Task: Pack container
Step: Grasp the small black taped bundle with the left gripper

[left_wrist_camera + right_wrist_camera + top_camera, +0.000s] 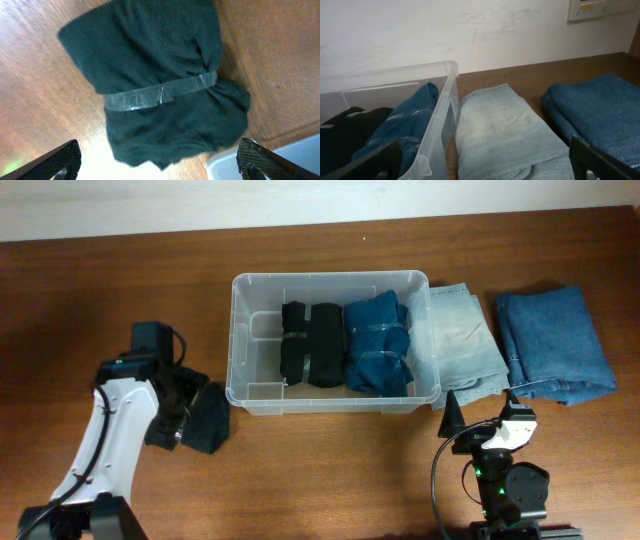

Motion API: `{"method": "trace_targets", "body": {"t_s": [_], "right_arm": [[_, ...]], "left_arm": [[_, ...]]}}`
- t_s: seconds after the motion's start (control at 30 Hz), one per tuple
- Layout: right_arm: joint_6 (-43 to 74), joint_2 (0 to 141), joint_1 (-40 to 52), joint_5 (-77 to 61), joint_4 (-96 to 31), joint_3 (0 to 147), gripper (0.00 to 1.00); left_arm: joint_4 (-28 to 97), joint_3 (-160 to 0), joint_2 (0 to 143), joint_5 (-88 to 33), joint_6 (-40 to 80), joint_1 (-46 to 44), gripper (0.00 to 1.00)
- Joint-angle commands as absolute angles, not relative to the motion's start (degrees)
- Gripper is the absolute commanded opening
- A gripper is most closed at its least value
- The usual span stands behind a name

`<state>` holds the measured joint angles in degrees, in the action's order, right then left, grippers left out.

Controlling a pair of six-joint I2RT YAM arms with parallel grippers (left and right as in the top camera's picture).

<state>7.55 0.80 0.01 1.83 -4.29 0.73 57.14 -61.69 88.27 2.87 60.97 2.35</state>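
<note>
The left jaws are spread wide, and both tips show at the bottom corners of the left wrist view. They hold nothing. Under the gap between them lies a dark green cloth bundle (165, 85) bound by a band of clear tape (160, 94), and neither tip visibly touches it. The bundle rests on the worktop (100, 290), just off the near left corner of the container (330, 276). A pale corner of the container shows beside the tip at the right of that view.

The right jaws are also spread wide and empty. They hang near the worktop's front edge and face the folded pale jeans, apart from them.

The container sits at the middle of the worktop. Inside it, a black roll (310, 345) and a blue roll (378, 345) lie side by side. Folded pale jeans (462, 340) lie against its right wall. Folded darker blue jeans (555, 345) lie further right, toward the worktop's right edge.
</note>
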Motion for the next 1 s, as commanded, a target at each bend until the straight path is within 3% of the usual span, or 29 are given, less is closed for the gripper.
{"method": "trace_targets", "body": {"t_s": [0.0, 0.4, 0.8, 0.87, 0.97], "right_arm": [[7.94, 0.32, 0.4, 1.72, -4.54, 0.32, 0.98], [7.94, 0.32, 0.4, 1.72, -4.54, 0.32, 0.98], [7.97, 0.32, 0.43, 1.72, -4.54, 0.32, 0.98], [7.94, 0.32, 0.4, 1.74, -4.54, 0.32, 0.99], [7.97, 0.32, 0.4, 1.72, -4.54, 0.32, 0.98]], "left_arm": [[53.49, -57.21, 87.31, 1.52, 62.3, 2.52, 0.99], [57.04, -55.7, 87.31, 0.4, 62.28, 2.52, 0.99], [46.74, -48.34, 87.31, 1.23, 62.3, 4.73, 0.98], [45.47, -47.24, 87.31, 1.26, 62.3, 5.67, 0.92], [43.72, -45.71, 87.31, 1.26, 62.28, 6.63, 0.68]]}}
